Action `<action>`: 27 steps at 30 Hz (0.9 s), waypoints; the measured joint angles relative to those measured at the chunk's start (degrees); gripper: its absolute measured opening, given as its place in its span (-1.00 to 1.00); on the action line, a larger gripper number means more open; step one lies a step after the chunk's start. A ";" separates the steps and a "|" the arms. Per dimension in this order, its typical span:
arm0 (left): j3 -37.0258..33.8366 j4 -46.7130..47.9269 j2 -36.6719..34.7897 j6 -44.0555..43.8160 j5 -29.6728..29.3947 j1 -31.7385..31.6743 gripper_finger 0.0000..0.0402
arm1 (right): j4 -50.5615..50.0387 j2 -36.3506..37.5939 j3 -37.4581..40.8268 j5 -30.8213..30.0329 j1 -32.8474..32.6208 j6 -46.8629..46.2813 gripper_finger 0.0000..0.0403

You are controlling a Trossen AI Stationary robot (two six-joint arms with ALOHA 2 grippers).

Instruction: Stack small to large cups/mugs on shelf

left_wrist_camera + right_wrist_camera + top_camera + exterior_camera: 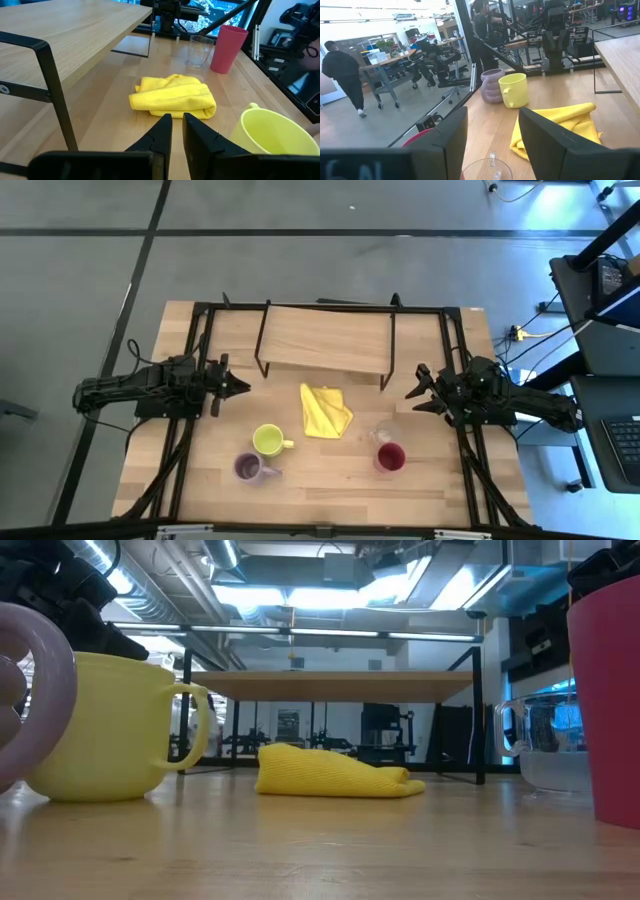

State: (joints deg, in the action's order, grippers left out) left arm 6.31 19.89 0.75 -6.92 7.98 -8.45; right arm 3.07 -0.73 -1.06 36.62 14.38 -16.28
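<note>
A: Bench check, left side first. What is the left gripper doing?

B: It sits at the table's left edge, just off the shelf's front-left leg, pointing inward. The left wrist view shows its fingers pressed nearly together, only a thin slit between them, with nothing in it.

A: Cups on that side?

B: Purple mug nearest the front edge, handle toward the right. The yellow-green mug stands just behind it and a little to its right, handle also pointing right. Both upright on the tabletop, close to each other; I cannot tell whether they touch.

A: Centre?

B: A folded yellow cloth lies flat on the wood in front of the shelf, between the two pairs of cups. The shelf board above carries nothing.

A: Right of the cloth?

B: The clear glass is upright, and the magenta-red tumbler stands just in front of it, toward the table's front edge. In the left wrist view the two stand side by side, very near each other.

A: And the right gripper?

B: At the right edge, near the shelf's front-right leg, aimed inward. Its fingers are partly open, holding nothing. The glass rim shows low between them in its own wrist view.

A: Anything beyond the table?

B: A person in dark clothing walks in the room behind.
</note>
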 joint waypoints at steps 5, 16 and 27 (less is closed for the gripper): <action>-0.02 0.00 -0.01 0.00 0.01 0.01 -0.81 | 0.00 0.00 0.00 0.00 0.00 -0.01 -0.11; -0.02 -0.01 0.00 0.00 0.00 0.01 -0.81 | 0.02 0.00 0.00 0.00 0.01 -0.01 -0.11; -0.02 -0.01 0.00 0.00 0.00 0.02 -0.81 | 0.94 0.00 0.02 -9.75 -0.01 9.08 -0.11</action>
State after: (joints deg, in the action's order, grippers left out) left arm 6.29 19.88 0.75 -6.92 7.97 -8.43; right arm 4.01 -0.73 -1.04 26.87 14.37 -7.20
